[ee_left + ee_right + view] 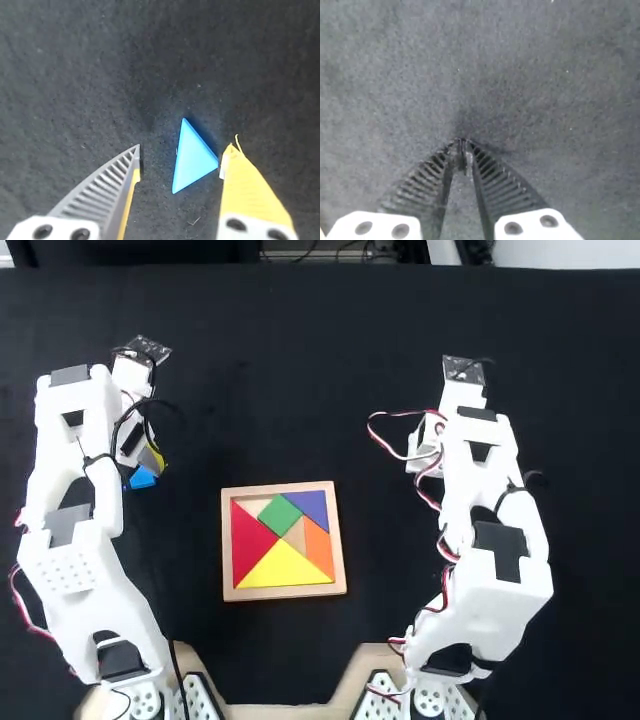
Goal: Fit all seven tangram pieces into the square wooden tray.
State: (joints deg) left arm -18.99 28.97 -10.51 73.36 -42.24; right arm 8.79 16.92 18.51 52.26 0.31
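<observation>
Left gripper [181, 149] stood wide, the blue triangle [192, 160] between its fingers; right gripper [461, 145] — pinched closed, empty — hung off the tray [283, 592].

Black cloth [300, 360] lies under my left gripper [183, 148] and my right gripper [462, 145], spreading every way from both tips. Tan board [355, 660] sits well behind them, at the near edge. Dark cables [340, 250] and a white wall strip [570, 252] far ahead, past the cloth.
</observation>
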